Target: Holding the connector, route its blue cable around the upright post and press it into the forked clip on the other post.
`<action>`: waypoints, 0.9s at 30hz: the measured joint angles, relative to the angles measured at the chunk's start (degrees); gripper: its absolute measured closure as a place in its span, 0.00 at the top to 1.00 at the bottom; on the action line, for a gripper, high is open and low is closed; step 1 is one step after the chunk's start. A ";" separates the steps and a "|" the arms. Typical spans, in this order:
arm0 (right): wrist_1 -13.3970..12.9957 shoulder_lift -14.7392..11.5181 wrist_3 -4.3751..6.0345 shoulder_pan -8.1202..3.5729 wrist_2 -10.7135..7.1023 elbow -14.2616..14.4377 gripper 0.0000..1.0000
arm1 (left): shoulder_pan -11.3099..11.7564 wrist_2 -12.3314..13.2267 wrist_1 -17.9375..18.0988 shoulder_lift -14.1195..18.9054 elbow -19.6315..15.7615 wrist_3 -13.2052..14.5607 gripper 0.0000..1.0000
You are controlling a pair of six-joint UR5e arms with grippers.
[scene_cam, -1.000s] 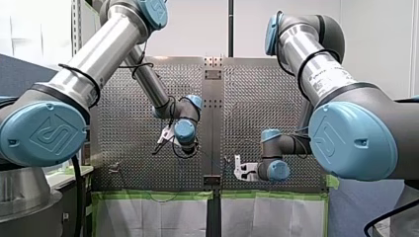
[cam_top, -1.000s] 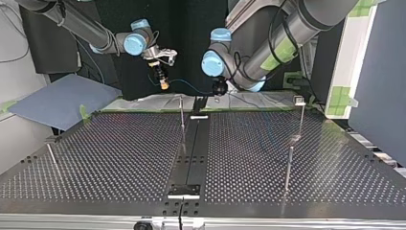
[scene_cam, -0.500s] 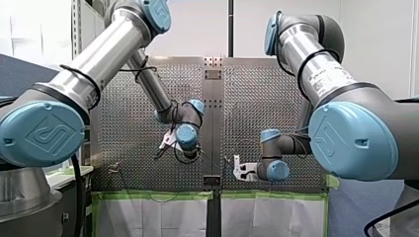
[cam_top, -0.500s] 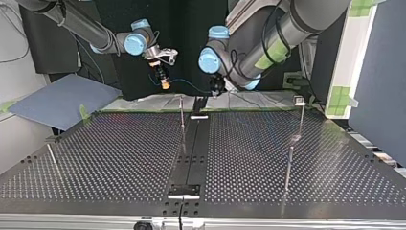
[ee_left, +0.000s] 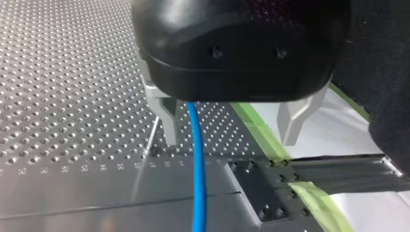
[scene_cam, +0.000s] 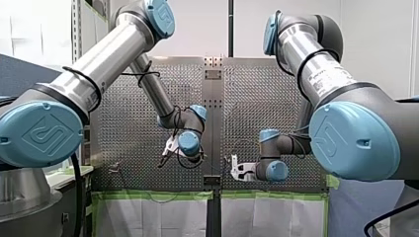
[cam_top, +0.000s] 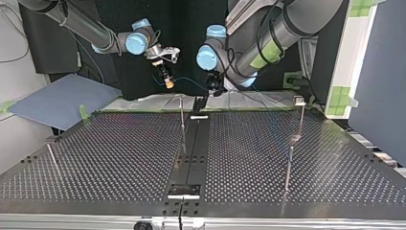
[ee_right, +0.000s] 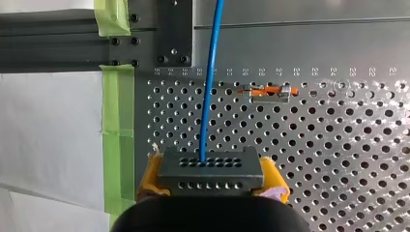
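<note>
Pads point(ee_right: 151, 175): yellow, right gripper point(ee_right: 211, 178), clamped on grey connector point(ee_right: 211, 166).
Fingers point(ee_left: 164, 113): metal, left gripper point(ee_left: 229, 128), spread wide.
Blue cable point(ee_right: 209, 82): leaves connector, passes between left gripper's fingers, nearer one.
Span: hangs in air between both grippers, over perforated table's point(cam_top: 119, 158) far edge, top view.
Upright post point(cam_top: 182, 117): just under cable in top view, apart.
Clip post point(cam_top: 300, 115): well apart from cable.

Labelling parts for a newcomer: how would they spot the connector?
Follow my right arm in from the top view's left down to its hand. Between its yellow pads sits the connector, a grey block with two rows of small holes. It alone has the blue cable running out of it.
</note>
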 joint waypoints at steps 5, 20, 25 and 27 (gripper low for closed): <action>0.01 0.00 -0.02 0.03 -0.05 0.00 0.00 | -0.18 0.03 0.45 -0.11 0.02 -0.85 0.98; 0.26 0.01 0.03 0.01 0.30 0.00 0.00 | -1.96 0.73 2.44 -4.82 2.59 -3.41 0.98; 0.34 0.00 -0.02 -0.09 0.41 0.00 0.00 | -2.47 0.85 2.73 -5.10 3.09 -4.77 0.98; 0.38 0.00 -0.01 -0.14 0.43 0.00 0.00 | -2.59 0.86 2.85 -5.10 3.12 -5.55 0.98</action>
